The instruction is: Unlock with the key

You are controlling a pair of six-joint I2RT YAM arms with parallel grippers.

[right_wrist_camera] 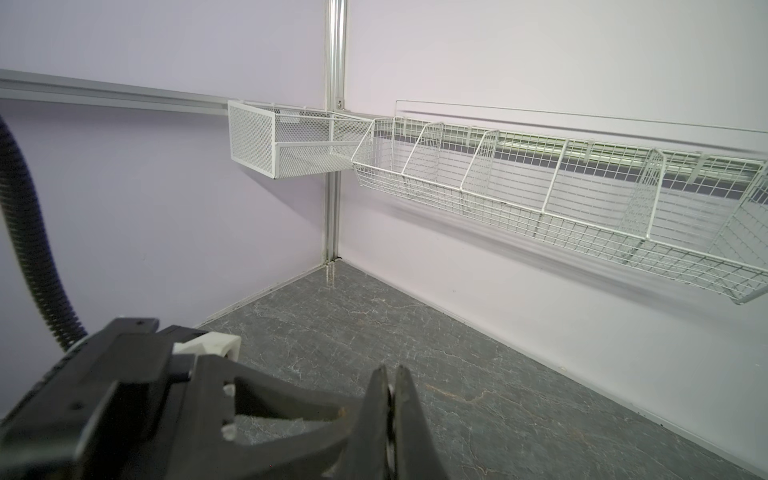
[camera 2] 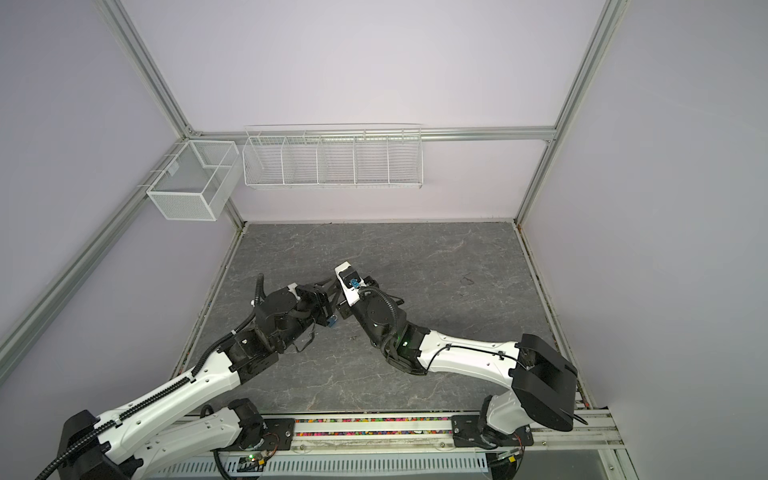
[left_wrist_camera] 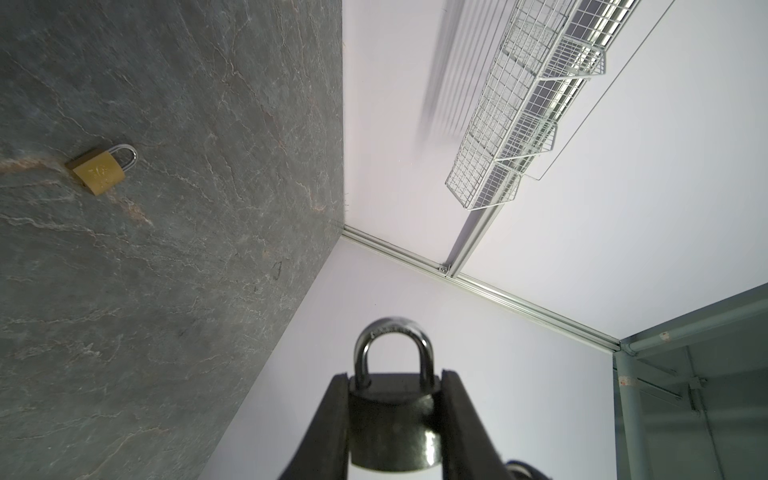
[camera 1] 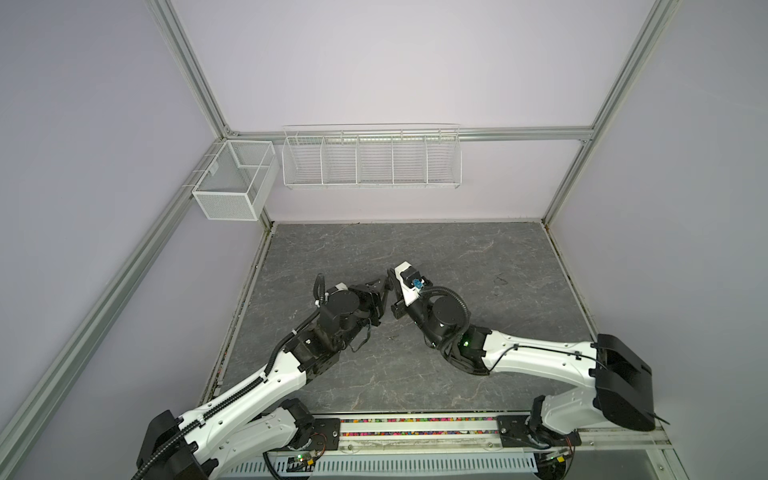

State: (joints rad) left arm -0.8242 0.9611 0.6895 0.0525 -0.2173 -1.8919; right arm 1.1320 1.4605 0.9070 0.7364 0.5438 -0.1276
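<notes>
In both top views my left arm (camera 1: pixel 274 380) extends from 7 o'clock and my right arm (camera 1: pixel 540 357) from 4 o'clock, with the wrists nearly touching at the middle. My left gripper (left_wrist_camera: pixel 395 374) clamps a padlock (left_wrist_camera: pixel 390 419) by its body, one finger on each side. My right gripper (right_wrist_camera: pixel 391 370) has its fingers pressed together and points toward 11 o'clock.

Dark steel padlock (left_wrist_camera: pixel 394 419), shackle closed, gripped by its body sides, brass padlock (left_wrist_camera: pixel 101 171) lying flat, shackle closed

The grey padlock (left_wrist_camera: pixel 394 419) is blurred; the left claw's (left_wrist_camera: pixel 394 376) fingers (left_wrist_camera: pixel 332 415) run off-frame.
</notes>
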